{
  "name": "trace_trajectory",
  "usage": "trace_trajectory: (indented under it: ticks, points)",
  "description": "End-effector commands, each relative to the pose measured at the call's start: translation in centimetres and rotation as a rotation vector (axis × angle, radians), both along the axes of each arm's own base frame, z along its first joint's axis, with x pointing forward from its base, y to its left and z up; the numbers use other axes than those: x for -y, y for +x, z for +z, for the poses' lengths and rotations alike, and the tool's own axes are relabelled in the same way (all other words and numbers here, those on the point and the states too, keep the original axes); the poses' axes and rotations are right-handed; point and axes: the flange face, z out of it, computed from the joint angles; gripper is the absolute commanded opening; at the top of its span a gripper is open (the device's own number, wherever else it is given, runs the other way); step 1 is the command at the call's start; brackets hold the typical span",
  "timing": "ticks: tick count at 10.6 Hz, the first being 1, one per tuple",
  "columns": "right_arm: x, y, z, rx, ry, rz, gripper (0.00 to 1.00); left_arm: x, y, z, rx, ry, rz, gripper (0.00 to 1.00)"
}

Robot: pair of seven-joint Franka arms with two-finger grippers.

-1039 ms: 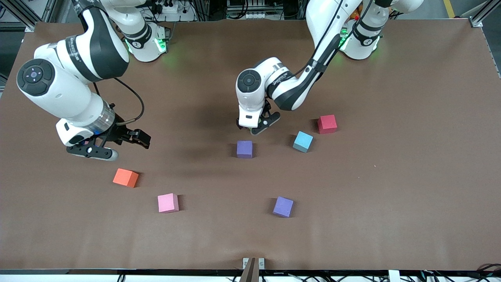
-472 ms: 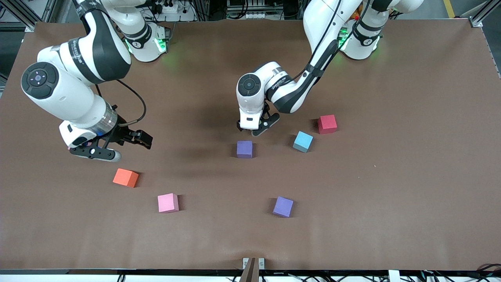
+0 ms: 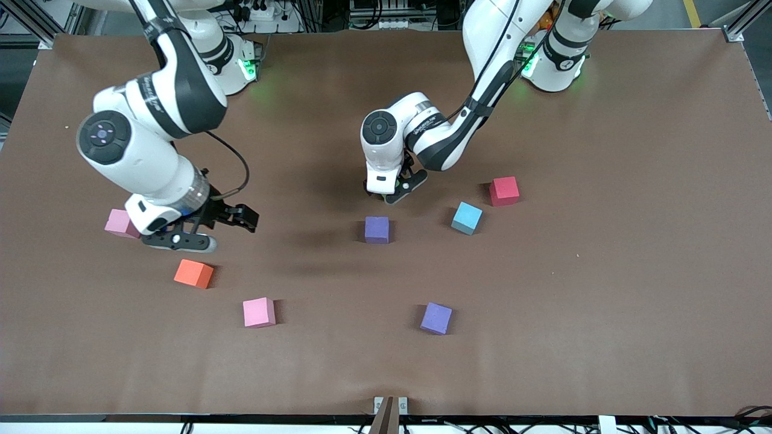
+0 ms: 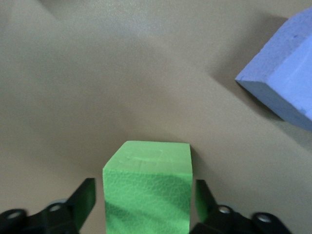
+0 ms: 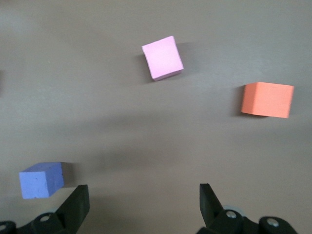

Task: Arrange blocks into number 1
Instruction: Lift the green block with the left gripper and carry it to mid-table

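Brown matte worktop (image 3: 603,313) is carrying small foam cubes scattered well apart. Nearest the front camera, a purple foam cube (image 3: 436,317) and a pink foam cube (image 3: 259,312) are sitting level with each other, the pink one toward the right arm's end. Farther from the camera, an orange foam cube (image 3: 193,273) is lying near the right gripper (image 3: 202,232), which is hovering high above the worktop with its fingers (image 5: 75,207) spread wide and holding nothing. A second pink cube (image 3: 120,223) is peeking out beside that wrist. Toward the middle, a second purple cube (image 3: 377,229) is resting, with a light blue foam cube (image 3: 467,217) and a red foam cube (image 3: 504,190) toward the left arm's end. Farther still, the left gripper (image 3: 395,191) is standing low on the worktop, its fingers (image 4: 85,197) straddling a green foam cube (image 4: 147,185), just beside its faces; I cannot tell whether they are touching it.
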Motion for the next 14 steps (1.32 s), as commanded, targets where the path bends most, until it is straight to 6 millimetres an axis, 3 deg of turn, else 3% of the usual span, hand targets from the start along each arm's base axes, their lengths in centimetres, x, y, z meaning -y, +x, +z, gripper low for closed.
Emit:
trace_trajectory:
  ticks: [1,4,8,11,12,14]
  points:
    - [-1.7,0.6,-1.6,0.015,0.028,-0.053,1.0,0.0,0.3,-0.3,0.001,-0.007,0.028,0.0]
    - [-3.3,0.6,-3.0,0.02,0.041,-0.052,1.0,0.9,-0.5,0.3,0.02,-0.012,-0.06,0.0]
    - [-4.5,0.5,-3.8,0.014,0.055,-0.139,1.0,7.7,-7.5,4.3,0.067,-0.095,-0.451,0.0]
    - [-4.9,0.3,-3.7,0.01,0.058,-0.141,1.0,12.4,-13.2,5.1,0.081,-0.131,-0.626,0.0]
    - [-4.9,0.3,-3.7,0.01,0.058,-0.141,1.0,12.9,-14.7,4.3,0.086,-0.112,-0.694,0.0]
    - [-5.3,0.2,-3.6,0.011,0.061,-0.135,1.0,13.1,-14.7,3.9,0.09,-0.079,-0.795,0.0]
